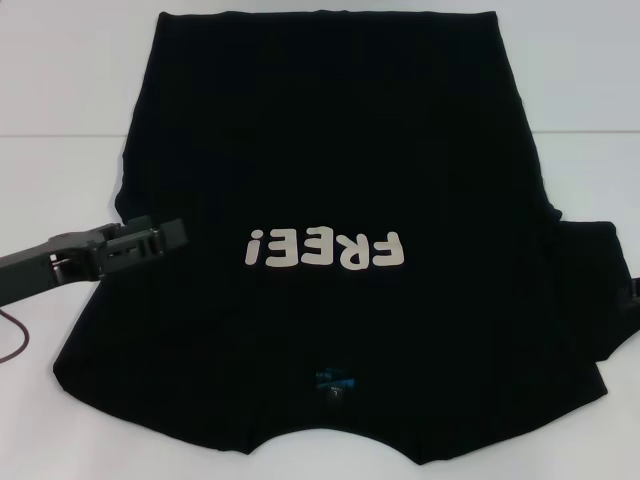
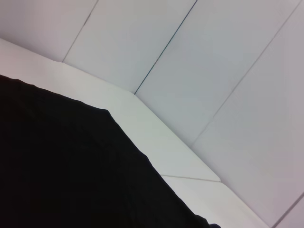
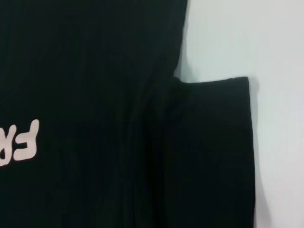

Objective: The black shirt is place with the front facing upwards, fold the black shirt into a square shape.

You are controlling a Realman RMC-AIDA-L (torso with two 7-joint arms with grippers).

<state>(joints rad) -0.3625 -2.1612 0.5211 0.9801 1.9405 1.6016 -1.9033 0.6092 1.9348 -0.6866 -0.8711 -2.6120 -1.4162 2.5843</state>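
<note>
The black shirt point(image 1: 330, 150) lies flat, front up, on the white table point(image 1: 60, 80), collar toward me. Its cream letters "FREE!" point(image 1: 325, 249) read upside down, and a small blue neck label point(image 1: 333, 381) shows near the collar. The shirt's right sleeve point(image 1: 595, 290) sticks out flat; no sleeve sticks out on the left. My left gripper point(image 1: 160, 237) hovers at the shirt's left edge, level with the letters, pointing inward. Only a dark sliver of my right gripper point(image 1: 632, 293) shows at the right border beside the sleeve. The right wrist view shows that sleeve point(image 3: 213, 142) and the shirt's body point(image 3: 85, 57).
White table surface surrounds the shirt on both sides. A thin reddish cable point(image 1: 15, 340) loops under my left arm at the near left. In the left wrist view the shirt's edge point(image 2: 57, 166) lies against the table point(image 2: 156, 137), with pale wall panels beyond.
</note>
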